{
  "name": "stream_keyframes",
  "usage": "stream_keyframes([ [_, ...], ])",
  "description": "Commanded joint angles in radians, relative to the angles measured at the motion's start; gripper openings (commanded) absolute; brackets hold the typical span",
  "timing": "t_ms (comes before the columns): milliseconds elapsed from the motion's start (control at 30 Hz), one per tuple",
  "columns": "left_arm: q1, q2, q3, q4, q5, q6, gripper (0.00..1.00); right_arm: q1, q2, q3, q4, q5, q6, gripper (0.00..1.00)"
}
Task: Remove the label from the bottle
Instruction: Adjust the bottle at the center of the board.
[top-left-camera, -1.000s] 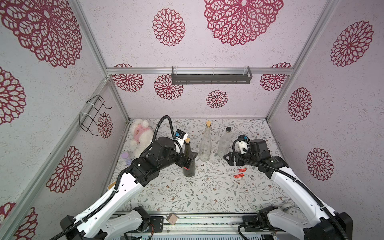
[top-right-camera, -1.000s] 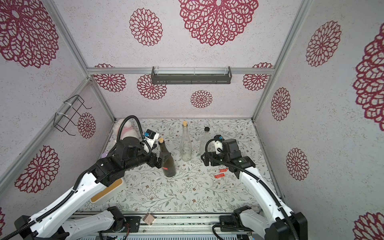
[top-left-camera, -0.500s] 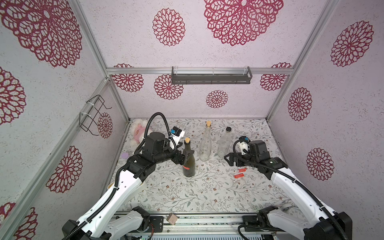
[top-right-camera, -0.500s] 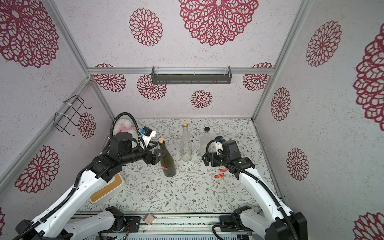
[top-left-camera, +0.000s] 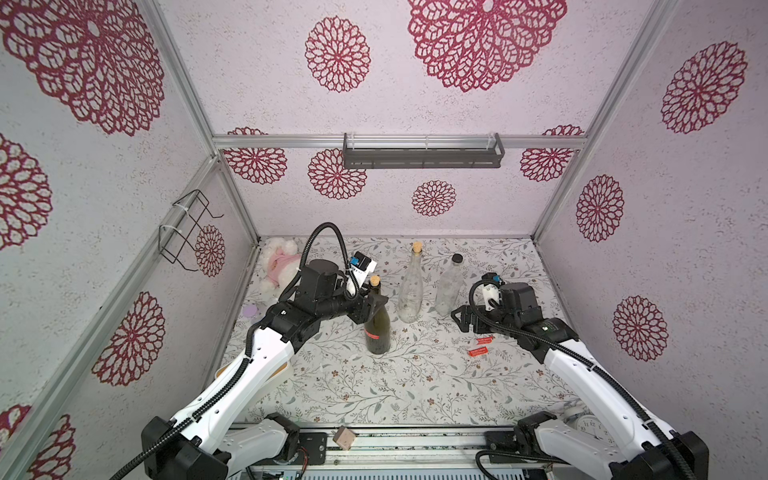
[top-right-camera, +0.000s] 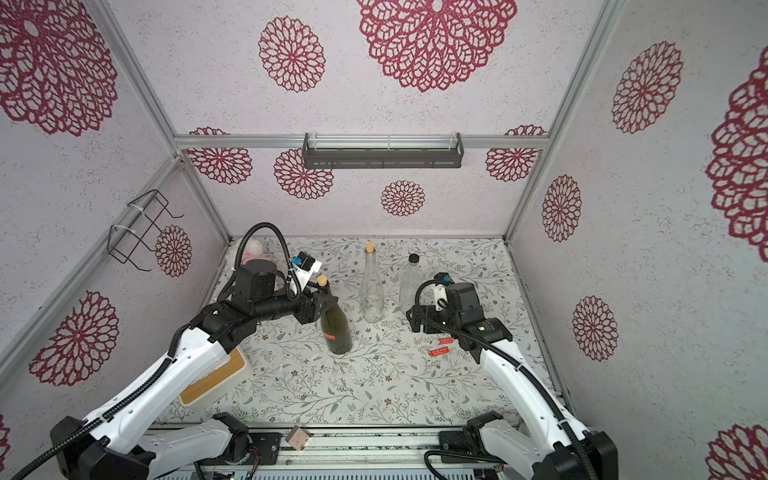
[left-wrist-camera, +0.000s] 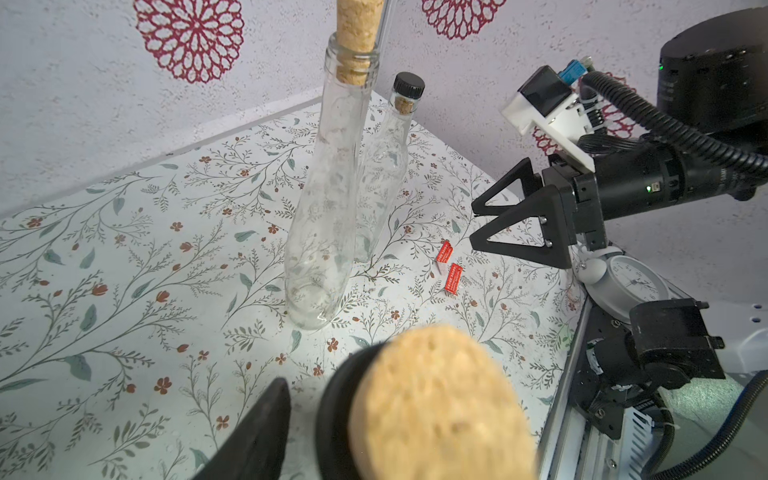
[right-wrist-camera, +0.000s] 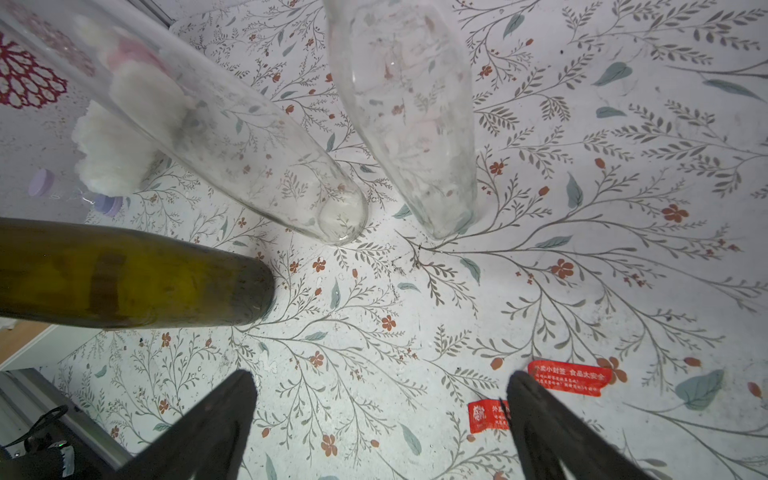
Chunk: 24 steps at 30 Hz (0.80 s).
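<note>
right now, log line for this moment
left gripper: around green bottle neck, grip unclear | right gripper: open, empty | red label: on bottle | two labels: on table

white chinese print on a red sticker (right-wrist-camera: 565, 378), perhaps "外卖小封签 食品大安全"

Upright corked dark-green bottle (top-left-camera: 377, 326), red label (top-left-camera: 372, 336) on lower body

The left gripper (top-right-camera: 325, 302) is at the neck of the upright dark bottle (top-right-camera: 338, 329).
</note>
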Motion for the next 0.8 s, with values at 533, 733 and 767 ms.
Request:
stream_keyframes([
  [533, 0.004, -0.061, 0.007, 0.046, -0.108, -0.057, 0.22, 0.006, 0.025, 0.058, 0.012, 0.015, -0.049, 0.96],
  [733, -0.081, -0.112, 0.057, -0.003, -0.412, -0.129, 0.19, 0.051, 0.051, 0.107, -0.028, 0.118, -0.088, 0.94],
  [767, -0.116, -0.114, 0.069, -0.012, -0.49, -0.146, 0.19, 0.057, 0.055, 0.11, -0.024, 0.115, -0.09, 0.94],
])
